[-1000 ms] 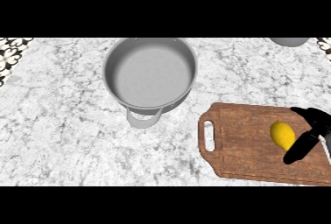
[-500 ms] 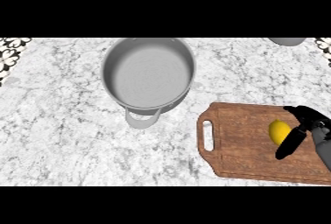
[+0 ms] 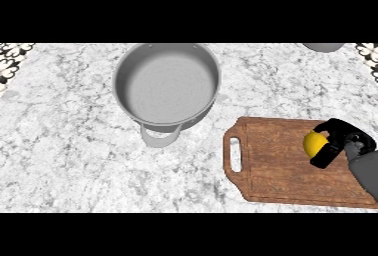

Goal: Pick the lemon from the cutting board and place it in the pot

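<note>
pot (image 3: 166,85) holds nothing | lemon (image 3: 314,144) on cutting board (image 3: 280,170), right hand (image 3: 336,142) curled round it

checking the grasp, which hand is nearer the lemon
Right. The right hand is on the lemon, fingers curled round its right side over the cutting board. The left hand is not in view, so its distance cannot be told.

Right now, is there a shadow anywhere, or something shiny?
Head view: the pot casts a soft grey shadow on the counter below its handle; its inside gleams palely, with no sharp glare. The right hand hides part of the lemon on the cutting board.
</note>
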`<state>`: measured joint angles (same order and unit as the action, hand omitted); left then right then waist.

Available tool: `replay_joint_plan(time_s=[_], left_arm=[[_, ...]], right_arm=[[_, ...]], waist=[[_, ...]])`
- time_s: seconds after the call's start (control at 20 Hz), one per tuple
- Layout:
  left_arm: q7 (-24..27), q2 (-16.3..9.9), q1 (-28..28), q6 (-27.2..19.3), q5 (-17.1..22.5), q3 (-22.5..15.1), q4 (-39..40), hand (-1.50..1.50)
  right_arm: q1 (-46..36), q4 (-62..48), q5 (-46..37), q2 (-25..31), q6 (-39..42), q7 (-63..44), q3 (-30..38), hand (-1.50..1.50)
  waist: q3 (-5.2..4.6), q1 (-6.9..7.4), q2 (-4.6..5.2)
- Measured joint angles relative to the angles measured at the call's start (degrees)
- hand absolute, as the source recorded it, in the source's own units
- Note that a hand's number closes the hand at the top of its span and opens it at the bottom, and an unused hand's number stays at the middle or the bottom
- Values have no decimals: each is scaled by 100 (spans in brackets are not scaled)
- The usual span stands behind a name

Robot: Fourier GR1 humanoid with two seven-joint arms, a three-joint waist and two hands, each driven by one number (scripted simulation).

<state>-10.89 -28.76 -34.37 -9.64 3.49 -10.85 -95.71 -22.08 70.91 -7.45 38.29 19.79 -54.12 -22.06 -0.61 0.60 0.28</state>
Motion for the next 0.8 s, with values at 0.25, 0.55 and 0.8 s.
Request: replay_joint_plan(time_s=[0.25, 0.55, 0.8], left_arm=[[20, 29, -47, -2, 37, 39, -2, 0], [76, 60, -55, -13, 37, 62, 5, 0], [162, 39, 331, 136, -74, -69, 60, 0]], right_arm=[[-142, -117, -80, -47, 41, 102, -57, 150], [-355, 0, -226, -328, 75, 210, -299, 150], [-1115, 854, -588, -1551, 230, 567, -1354, 150]], waist=[[4, -45, -7], [-11, -39, -35], [-49, 448, -53]])
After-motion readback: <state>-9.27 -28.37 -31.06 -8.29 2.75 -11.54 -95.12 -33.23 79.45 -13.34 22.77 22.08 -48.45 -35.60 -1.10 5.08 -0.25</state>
